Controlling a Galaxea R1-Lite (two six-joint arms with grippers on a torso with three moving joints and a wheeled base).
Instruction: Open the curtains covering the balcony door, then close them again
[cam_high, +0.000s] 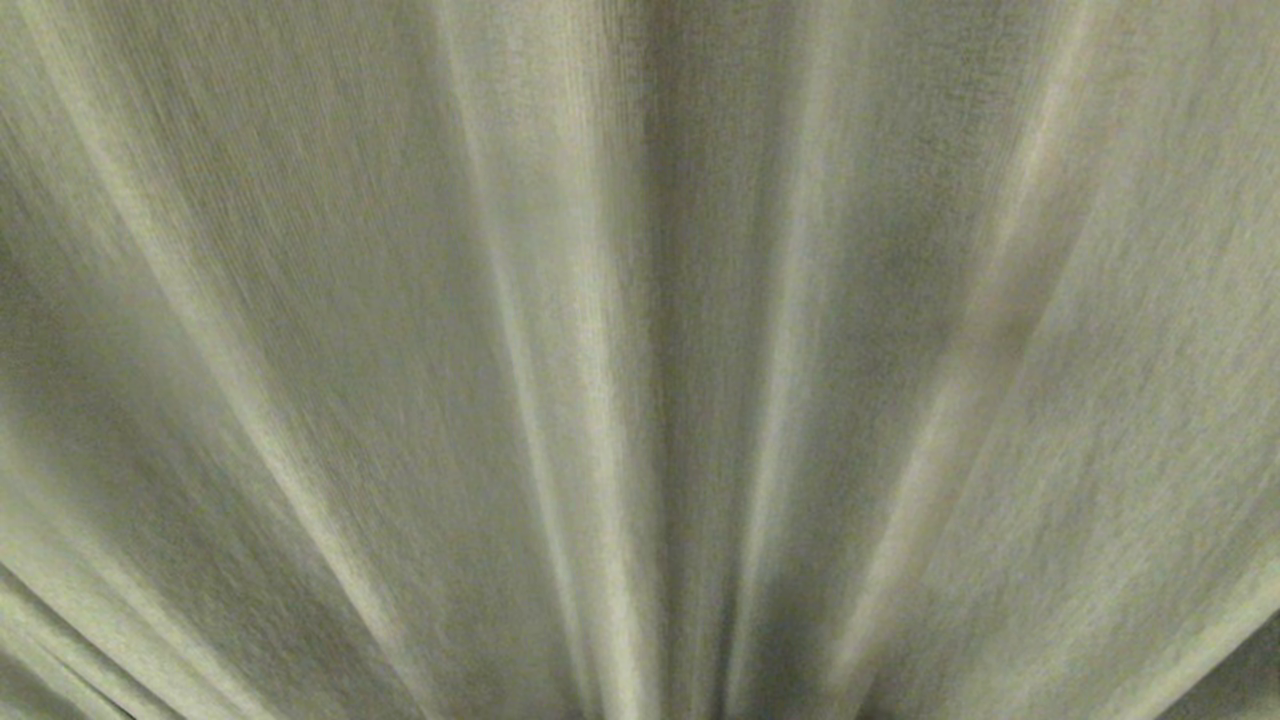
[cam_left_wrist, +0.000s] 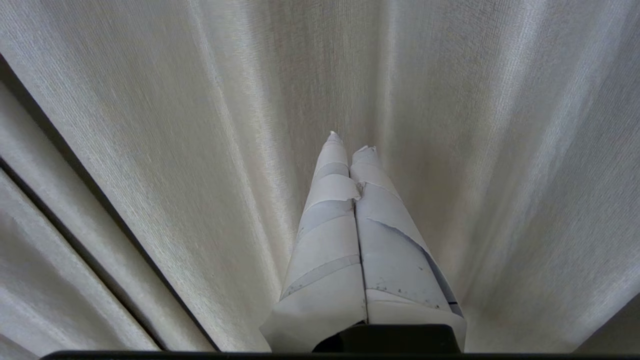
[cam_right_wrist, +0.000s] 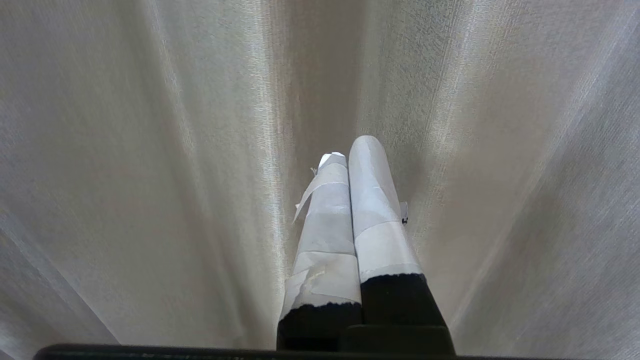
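The cream pleated curtains (cam_high: 640, 360) fill the whole head view, hanging drawn across in soft vertical folds. The balcony door is hidden behind them. Neither arm shows in the head view. In the left wrist view my left gripper (cam_left_wrist: 350, 142) is shut, its white-taped fingers (cam_left_wrist: 330, 235) pressed together and pointing at the curtains (cam_left_wrist: 175, 150), nothing between them. In the right wrist view my right gripper (cam_right_wrist: 350, 147) is also shut and empty, its taped fingers (cam_right_wrist: 372, 200) side by side, aimed at the curtain fabric (cam_right_wrist: 150, 175). I cannot tell whether either tip touches the cloth.
A dark slanting gap (cam_left_wrist: 95, 200) between two curtain folds shows at one side of the left wrist view. A small dark corner (cam_high: 1250, 680) shows at the lower right edge of the head view.
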